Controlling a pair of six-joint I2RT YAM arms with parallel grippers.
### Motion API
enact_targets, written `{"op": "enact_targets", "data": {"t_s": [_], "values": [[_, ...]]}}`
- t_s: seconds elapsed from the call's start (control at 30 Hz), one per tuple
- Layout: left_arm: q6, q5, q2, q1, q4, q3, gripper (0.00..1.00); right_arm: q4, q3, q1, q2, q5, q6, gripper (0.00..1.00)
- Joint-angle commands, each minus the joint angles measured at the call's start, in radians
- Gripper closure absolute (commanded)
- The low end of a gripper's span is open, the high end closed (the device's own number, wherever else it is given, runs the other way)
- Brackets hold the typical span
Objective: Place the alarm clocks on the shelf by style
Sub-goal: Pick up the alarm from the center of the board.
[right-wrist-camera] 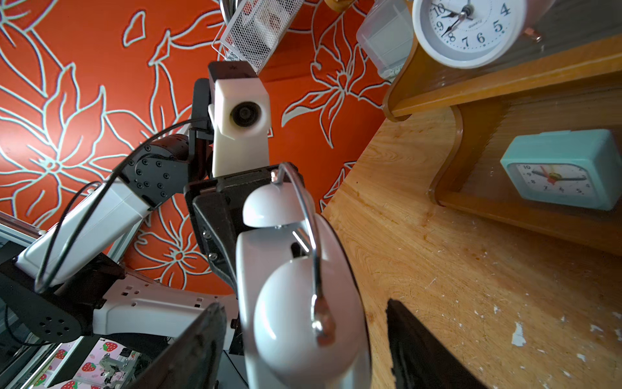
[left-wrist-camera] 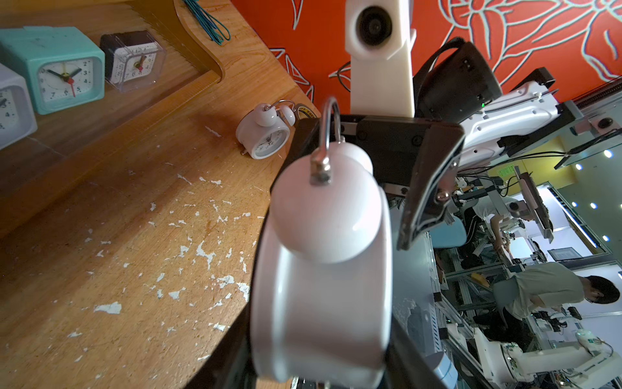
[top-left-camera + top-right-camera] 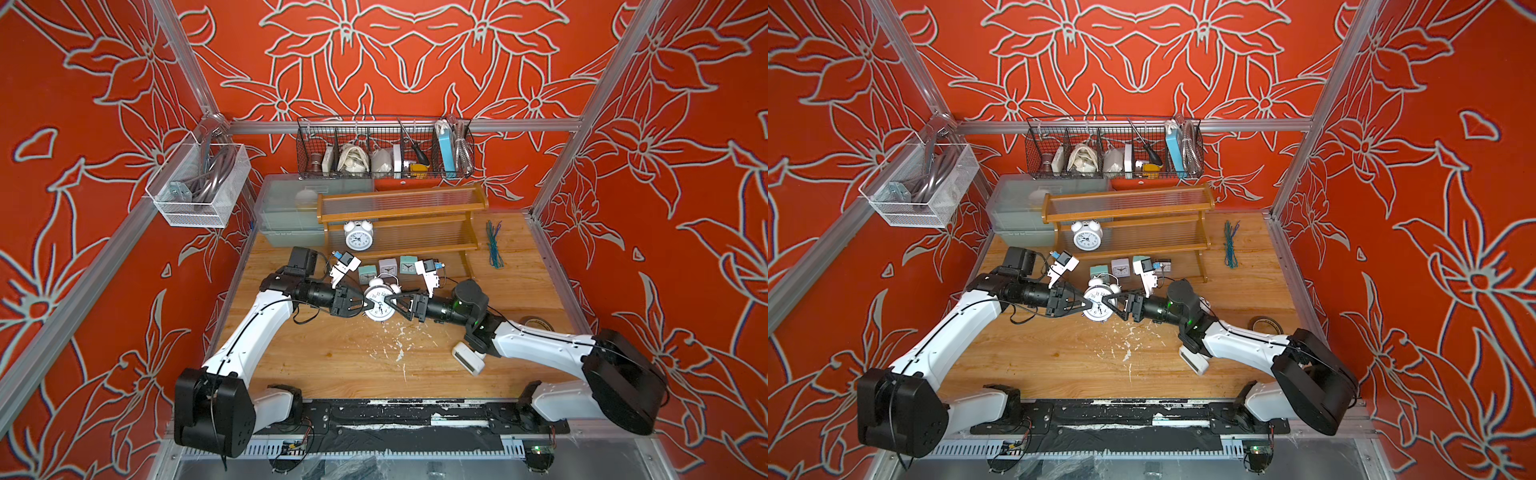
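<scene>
Two claws are flanking one clock point(image 3: 377, 296) (lifted off the counter point(image 3: 332, 357)) before the shelf point(image 3: 399, 208): left claw point(image 3: 366, 304) is clamping it, right claw point(image 3: 390, 303) is gaping around it, not touching.

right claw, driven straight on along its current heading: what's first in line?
The white twin-bell clock, held by the left claw, already sits between the fingers of the right claw; beyond it, probably the left claw itself.
</scene>
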Motion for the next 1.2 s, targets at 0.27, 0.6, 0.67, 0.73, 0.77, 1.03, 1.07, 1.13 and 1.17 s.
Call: {"op": "enact_targets", "data": {"t_s": [0.27, 0.6, 0.67, 0.73, 0.77, 1.03, 1.07, 1.13, 1.17], "values": [[0.001, 0.062, -0.017, 0.014, 0.025, -0.003, 0.75, 0.048, -0.028, 0.01, 0.003, -0.035, -0.014, 0.34], [0.015, 0.056, -0.009, 0.017, 0.022, -0.01, 0.73, 0.053, -0.037, 0.01, -0.013, -0.037, -0.044, 0.46], [0.02, 0.056, -0.005, 0.02, 0.019, -0.009, 0.72, 0.035, -0.034, 0.009, -0.024, -0.042, -0.064, 0.5], [0.023, 0.055, -0.002, 0.024, 0.017, -0.01, 0.71, 0.002, -0.026, 0.008, -0.036, -0.049, -0.097, 0.54], [0.025, 0.054, -0.002, 0.023, 0.017, -0.012, 0.71, -0.021, -0.021, 0.008, -0.044, -0.052, -0.115, 0.56], [0.048, 0.029, -0.022, 0.026, 0.012, -0.026, 0.43, -0.206, 0.034, -0.062, -0.095, -0.145, -0.259, 0.62], [0.058, 0.021, -0.027, 0.026, 0.007, -0.029, 0.39, -0.242, 0.047, -0.079, -0.1, -0.168, -0.287, 0.62], [0.076, 0.008, -0.036, 0.028, -0.003, -0.03, 0.34, -0.328, 0.083, -0.112, -0.109, -0.208, -0.353, 0.62], [0.084, 0.002, -0.043, 0.03, -0.008, -0.03, 0.33, -0.385, 0.106, -0.132, -0.114, -0.228, -0.395, 0.62]]}}
